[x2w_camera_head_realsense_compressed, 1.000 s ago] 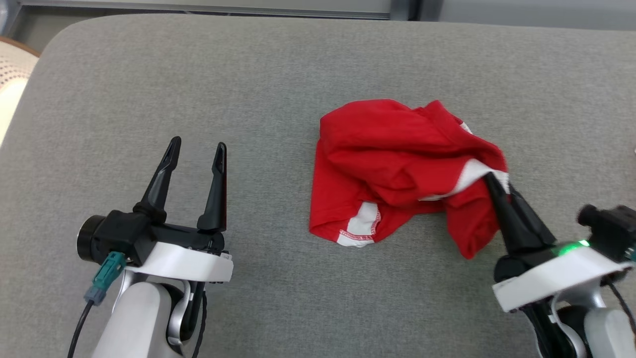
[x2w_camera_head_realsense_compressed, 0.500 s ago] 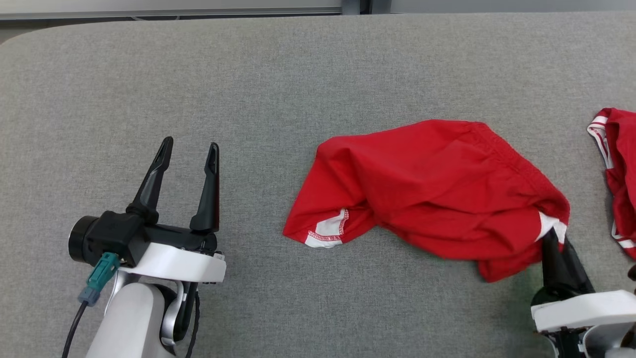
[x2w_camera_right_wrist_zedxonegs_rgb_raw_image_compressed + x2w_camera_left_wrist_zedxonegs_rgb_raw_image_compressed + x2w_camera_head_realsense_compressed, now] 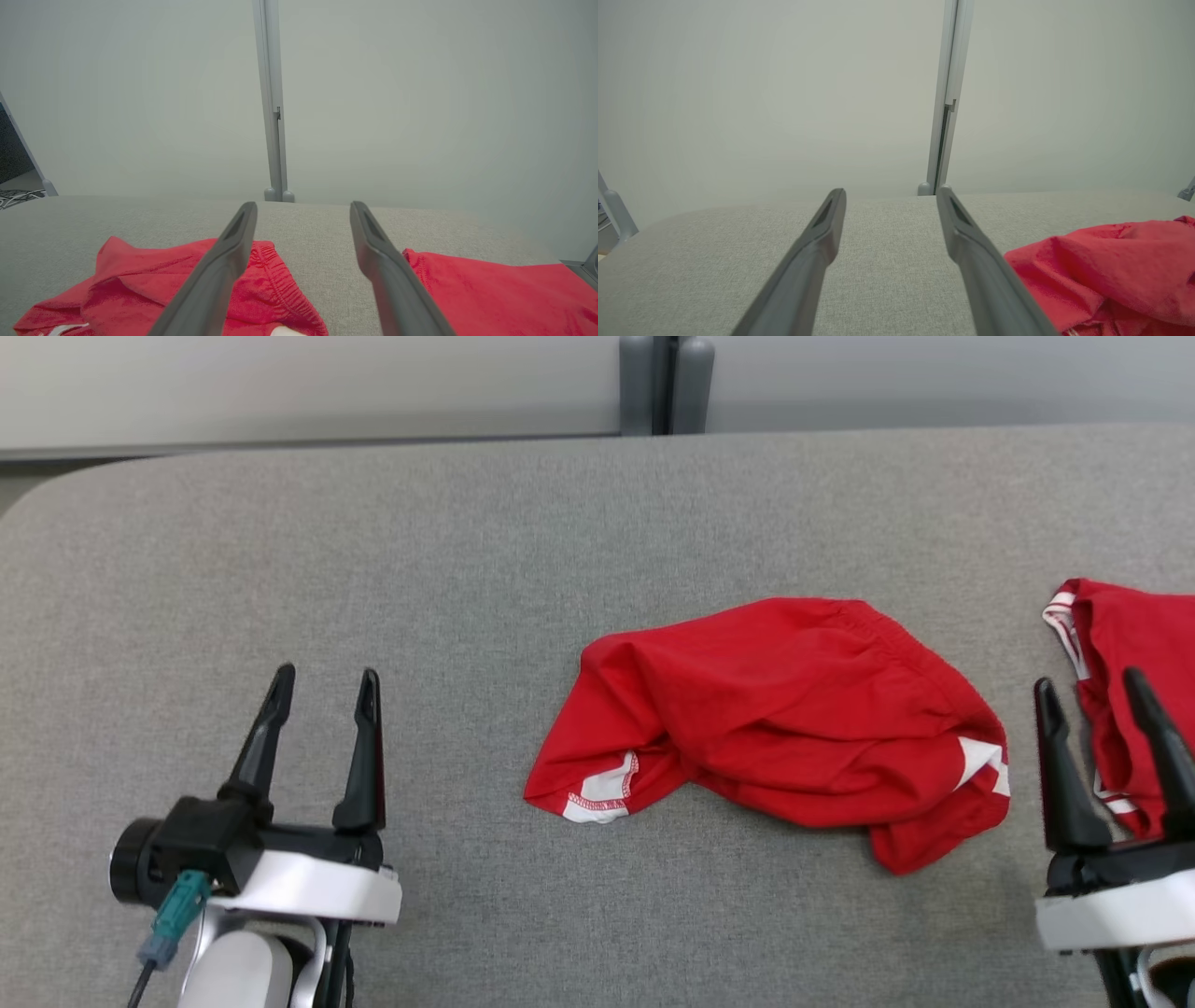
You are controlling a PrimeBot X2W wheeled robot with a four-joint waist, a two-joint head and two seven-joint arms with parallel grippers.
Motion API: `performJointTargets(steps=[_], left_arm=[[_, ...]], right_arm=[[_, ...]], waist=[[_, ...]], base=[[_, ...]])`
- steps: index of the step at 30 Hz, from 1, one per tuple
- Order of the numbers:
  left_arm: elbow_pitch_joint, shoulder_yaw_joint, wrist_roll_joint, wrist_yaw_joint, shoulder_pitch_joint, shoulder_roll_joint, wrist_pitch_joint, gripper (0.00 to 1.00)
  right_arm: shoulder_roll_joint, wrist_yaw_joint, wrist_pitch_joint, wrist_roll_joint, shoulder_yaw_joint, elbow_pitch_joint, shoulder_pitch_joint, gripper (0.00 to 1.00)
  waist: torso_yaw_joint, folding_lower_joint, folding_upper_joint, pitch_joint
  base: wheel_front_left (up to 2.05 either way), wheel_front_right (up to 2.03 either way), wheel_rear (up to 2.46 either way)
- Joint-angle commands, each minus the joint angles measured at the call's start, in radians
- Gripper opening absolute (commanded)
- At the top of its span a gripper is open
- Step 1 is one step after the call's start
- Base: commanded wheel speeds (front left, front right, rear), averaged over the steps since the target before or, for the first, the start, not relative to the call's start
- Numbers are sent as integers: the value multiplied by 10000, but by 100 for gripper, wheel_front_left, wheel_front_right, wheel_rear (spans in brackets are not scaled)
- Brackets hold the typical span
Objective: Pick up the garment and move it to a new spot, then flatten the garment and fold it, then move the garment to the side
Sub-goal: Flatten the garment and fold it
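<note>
The right gripper (image 3: 1089, 681) is hanging wide open and empty, having just released the crumpled red cloth garment (image 3: 775, 719) onto the grey fabric surface (image 3: 373, 541); flattening is probably coming next.

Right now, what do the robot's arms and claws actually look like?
The left gripper and right gripper each have two long, tapered black fingers on a black base and white wrist shell. The left forearm is pale grey, with a round black camera barrel and a teal cable plug.
</note>
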Motion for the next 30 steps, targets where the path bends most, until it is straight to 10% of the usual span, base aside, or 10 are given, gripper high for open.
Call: performJointTargets(steps=[1, 19, 30], left_arm=[[-4, 42, 24, 62, 209, 89, -44, 100], [-444, -189, -80, 260, 1056, 172, 286, 100], [196, -2521, 277, -930, 158, -246, 1573, 100]], right_arm=[[33, -3, 111, -126, 90, -148, 228, 100], [554, -3, 575, -158, -44, -788, 1051, 100], [727, -3, 702, 47, 105, -919, 714, 100]], waist=[[-33, 0, 0, -348], [-125, 0, 0, -717], [-357, 0, 0, -82]], base=[[0, 0, 0], [0, 0, 0], [0, 0, 0]])
